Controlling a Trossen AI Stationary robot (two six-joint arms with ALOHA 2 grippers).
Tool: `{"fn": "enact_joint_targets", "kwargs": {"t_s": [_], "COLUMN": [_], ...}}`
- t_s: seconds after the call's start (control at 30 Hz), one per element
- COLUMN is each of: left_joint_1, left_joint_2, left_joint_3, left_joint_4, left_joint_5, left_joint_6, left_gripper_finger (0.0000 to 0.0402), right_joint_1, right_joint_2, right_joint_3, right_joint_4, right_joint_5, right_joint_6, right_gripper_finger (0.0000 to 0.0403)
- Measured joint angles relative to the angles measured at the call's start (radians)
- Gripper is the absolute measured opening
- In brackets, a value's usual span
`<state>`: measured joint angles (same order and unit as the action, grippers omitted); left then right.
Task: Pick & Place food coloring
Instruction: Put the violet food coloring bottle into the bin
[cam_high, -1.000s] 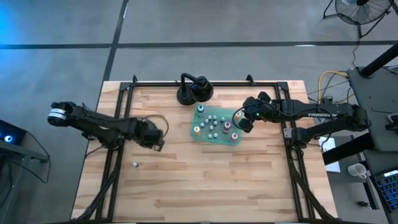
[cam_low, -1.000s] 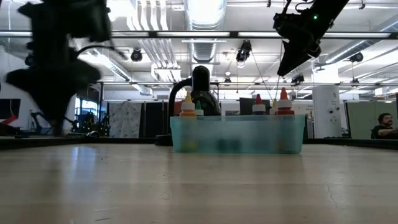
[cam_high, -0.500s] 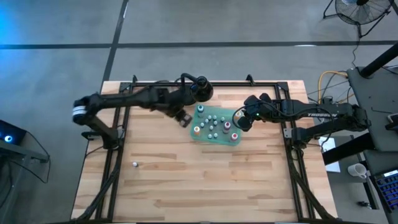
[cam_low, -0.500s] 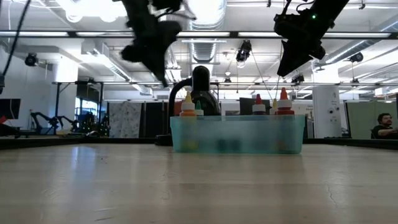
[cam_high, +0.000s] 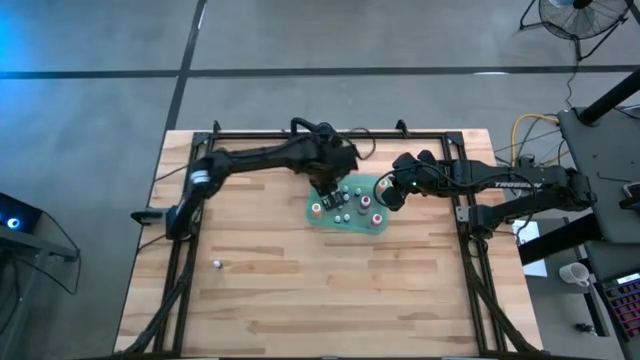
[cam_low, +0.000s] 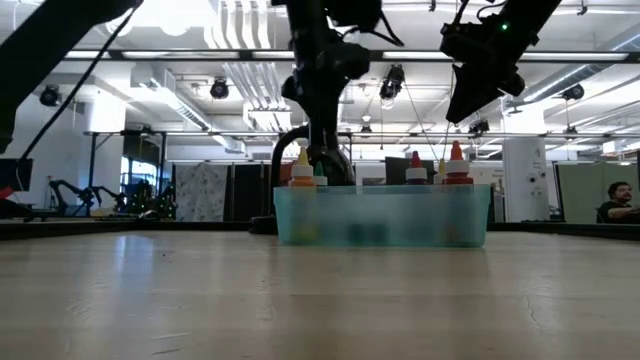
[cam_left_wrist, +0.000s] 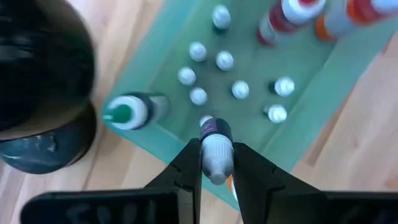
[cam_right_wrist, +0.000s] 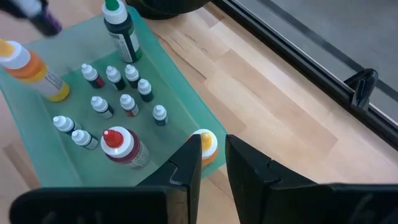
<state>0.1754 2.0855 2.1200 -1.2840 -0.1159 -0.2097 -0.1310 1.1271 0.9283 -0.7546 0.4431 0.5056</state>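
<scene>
Two risks stand out. The left gripper (cam_left_wrist: 216, 177) grips a small white-capped bottle (cam_left_wrist: 215, 149) over the green tray's (cam_high: 312, 196) near-left wall, near an orange-capped bottle (cam_left_wrist: 127, 112); released here, it could clip the rim and fall outside, or topple the cluster of tiny food coloring bottles (cam_left_wrist: 214, 78) standing inside the tray. The right gripper (cam_right_wrist: 212, 163) hangs over the tray's right corner, fingers nearly together with nothing between them, an orange-capped bottle (cam_right_wrist: 205, 144) just beyond them; both arms crowd the tray and could collide. Compared with a second earlier, the left arm has swung from the table's left side to the tray; the right has not moved.
</scene>
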Motion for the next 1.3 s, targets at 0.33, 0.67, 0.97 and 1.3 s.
{"fn": "enact_joint_targets", "kwargs": {"t_s": [0.33,0.67,0.97,1.3], "left_joint_1": [-0.071,-0.075,-0.080,-0.080], "left_joint_2": [0.099,0.103,0.103,0.103], "left_joint_3": [-0.008,-0.142,-0.227,-0.293], "left_joint_4": [0.011,0.161,0.221,0.288], "left_joint_5": [0.028,0.047,0.049,0.049], "left_joint_6": [0.073,0.113,0.198,0.199], "left_gripper_finger": [0.0046,0.0046,0.0046,0.0053], "right_joint_1": [0.000,0.000,0.000,0.000], "right_joint_2": [0.000,0.000,0.000,0.000], "right_joint_3": [-0.029,-0.088,-0.088,-0.088], "right_joint_4": [0.000,0.002,0.005,0.005], "right_joint_5": [0.000,-0.008,-0.008,-0.006], "right_joint_6": [0.000,0.019,0.012,0.007], "right_gripper_finger": [0.0063,0.0063,0.0063,0.0063]}}
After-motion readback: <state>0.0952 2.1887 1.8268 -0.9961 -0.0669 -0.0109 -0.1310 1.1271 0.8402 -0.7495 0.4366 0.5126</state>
